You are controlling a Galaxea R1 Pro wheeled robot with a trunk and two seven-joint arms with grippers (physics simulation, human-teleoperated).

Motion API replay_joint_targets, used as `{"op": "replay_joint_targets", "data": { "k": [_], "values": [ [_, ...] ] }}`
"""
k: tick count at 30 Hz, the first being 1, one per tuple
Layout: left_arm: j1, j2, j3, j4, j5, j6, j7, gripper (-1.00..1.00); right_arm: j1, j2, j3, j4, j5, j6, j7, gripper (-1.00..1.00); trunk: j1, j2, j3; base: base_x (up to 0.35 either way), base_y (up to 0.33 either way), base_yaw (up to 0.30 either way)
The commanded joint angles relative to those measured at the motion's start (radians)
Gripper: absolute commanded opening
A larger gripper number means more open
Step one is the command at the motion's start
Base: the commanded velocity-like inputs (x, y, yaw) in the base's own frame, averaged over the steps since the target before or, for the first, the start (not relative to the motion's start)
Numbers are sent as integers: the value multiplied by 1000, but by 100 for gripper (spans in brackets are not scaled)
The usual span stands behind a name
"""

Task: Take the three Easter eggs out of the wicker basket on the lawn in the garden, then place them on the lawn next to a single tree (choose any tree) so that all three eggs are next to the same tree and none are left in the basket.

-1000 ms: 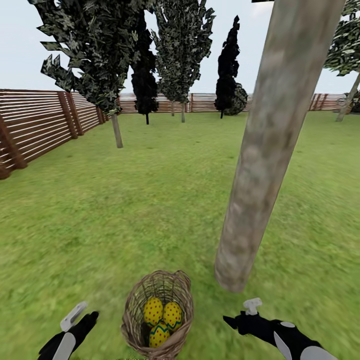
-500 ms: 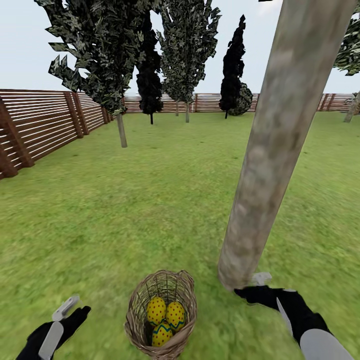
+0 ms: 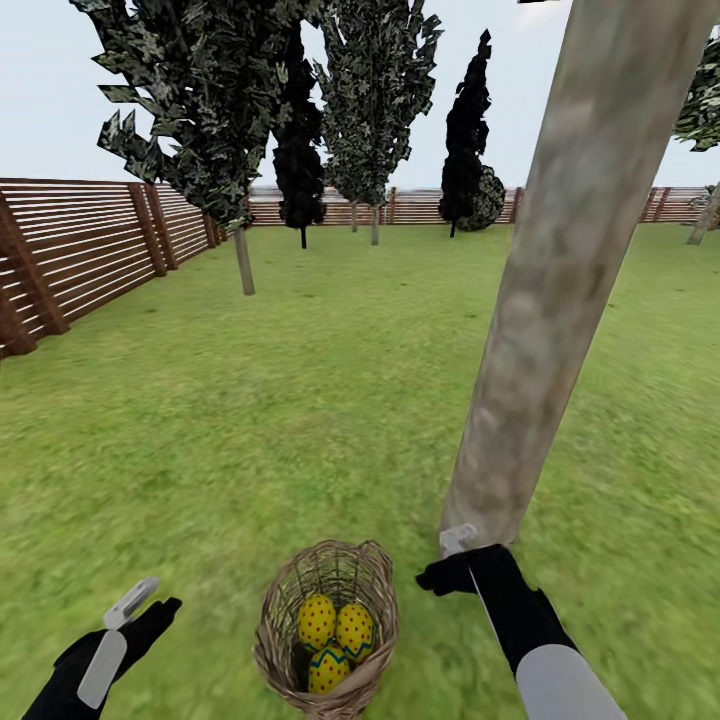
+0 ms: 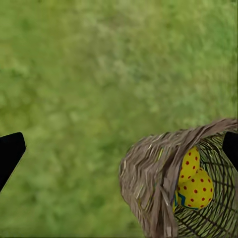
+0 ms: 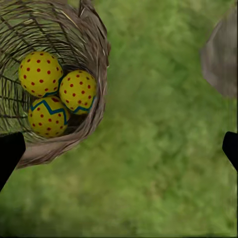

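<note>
Eggs first: all three Easter eggs (image 3: pixel 331 638) sit together at the bottom of the wicker basket (image 3: pixel 325 620), which stands upright on the lawn (image 3: pixel 300 400) just in front of me, close beside the thick trunk of the tree (image 3: pixel 545 330). None is out yet.

My right pincer (image 3: pixel 447 560) hangs just beside the basket rim on the tree side, with the foot of the trunk right behind it; in the right wrist view its two fingertips (image 5: pixel 10 153) sit far apart at the frame edges, so it is spread open and holds nothing. The left pincer (image 3: pixel 140 612) waits over bare grass on the other side of the basket, also wide open and empty by its wrist view.

My worries from here:
- The trunk is so close behind the right arm that a careless swing could knock the arm against it.
- Coming down off-centre could catch the rim and tip the light, open-weave basket, spilling eggs across the grass.
- The eggs are touching one another, so closing on one may nudge its neighbours or let a round shell squirt out.
- An egg dropped rather than set down may roll away from the tree.
</note>
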Motion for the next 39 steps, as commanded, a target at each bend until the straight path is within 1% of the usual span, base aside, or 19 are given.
{"op": "replay_joint_targets", "data": {
  "k": [1, 3, 7, 12, 19, 24, 26, 28, 29, 31, 32, 34, 39],
  "values": [
    [0, 0, 0, -1, 11, 5, 6, 100, -1, 4, -5, -1, 11, 3, -11, 100, 0, -1, -1, 0, 255, 0],
    [0, 0, 1, 1, 11, 5, 6, 100, -1, 16, 4, 0, 11, 3, -74, 100, 0, -1, -1, 0, 280, 0],
    [0, 1, 2, 3, 11, 5, 6, 100, 0, 24, 20, -2, 11, 3, -104, 100, 0, -1, -1, 0, 298, 0],
    [-1, 1, 2, 4, 11, 4, 6, 100, 0, 24, 23, -8, 12, 3, -108, 100, 0, -1, -1, 0, 221, 0],
    [0, -1, 3, 7, 11, 3, 6, 100, 3, 23, 23, -43, 6, 1, -102, 100, 0, -1, -1, 0, 22, 0],
    [0, -1, 3, 7, 11, 3, 6, 100, 5, 25, 28, -43, 8, 3, -99, 100, 0, -1, -1, 0, 5, 0],
    [0, -1, 3, 8, 11, 3, 6, 100, 7, 26, 62, -37, 8, 15, -94, 100, 0, -1, -1, 0, 169, 0],
    [0, -1, 2, 8, 11, 3, 6, 100, 11, 26, 118, -33, 8, 22, -87, 100, 0, -1, -1, 0, 247, 0],
    [0, -1, 2, 8, 11, 3, 6, 100, 15, 26, 160, -32, 7, 25, -85, 100, 0, -1, -1, 0, 280, 0],
    [0, -1, 2, 8, 11, 3, 6, 100, 23, 26, 194, -31, 7, 27, -84, 100, 0, -1, -1, 0, 290, 0],
    [0, -1, 2, 8, 11, 3, 6, 100, 27, 26, 206, -31, 6, 28, -83, 100, 0, -1, -1, 0, 297, 0],
    [0, -1, 2, 8, 11, 3, 6, 100, 30, 26, 214, -31, 3, 28, -83, 100, 0, -1, -1, 0, 284, 0],
    [0, -3, -3, 6, 9, 2, 6, 100, 31, 26, 218, -28, -2, 29, -88, 100, 0, -1, -1, 0, 81, 0]
  ]
}}
